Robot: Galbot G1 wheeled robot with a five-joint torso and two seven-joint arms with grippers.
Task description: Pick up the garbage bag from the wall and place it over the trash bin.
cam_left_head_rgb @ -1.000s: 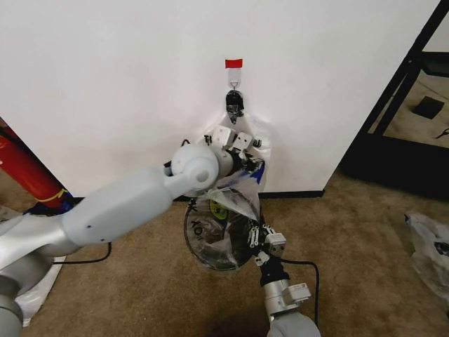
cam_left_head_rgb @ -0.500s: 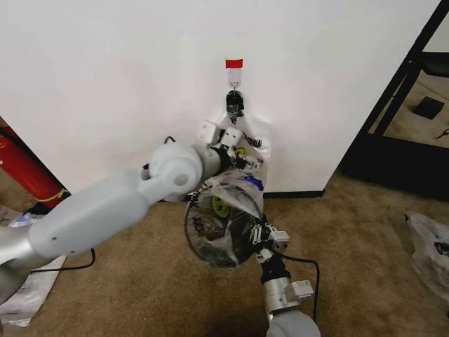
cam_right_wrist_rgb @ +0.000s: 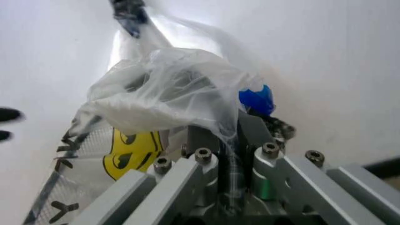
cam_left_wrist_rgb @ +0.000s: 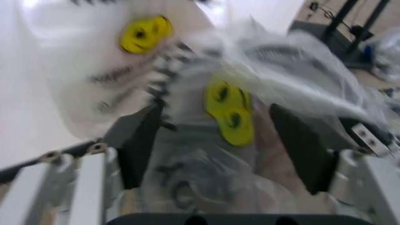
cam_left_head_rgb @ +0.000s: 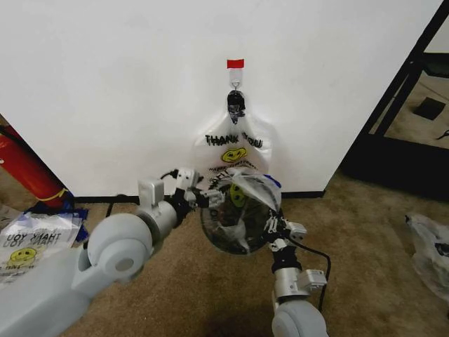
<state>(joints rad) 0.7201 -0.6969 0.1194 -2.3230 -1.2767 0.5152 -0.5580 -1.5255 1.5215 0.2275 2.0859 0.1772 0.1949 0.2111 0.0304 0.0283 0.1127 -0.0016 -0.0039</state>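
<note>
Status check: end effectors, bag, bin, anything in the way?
Right end effector shut on garbage bag over trash bin. Left end effector open at bin's left rim. More bags on wall hook behind.

My left gripper [cam_left_head_rgb: 198,197] reaches forward, low on my left side, fingers spread apart. My right gripper [cam_left_head_rgb: 275,226] points forward, its 2 fingers apparently pinched together on plastic film.
</note>
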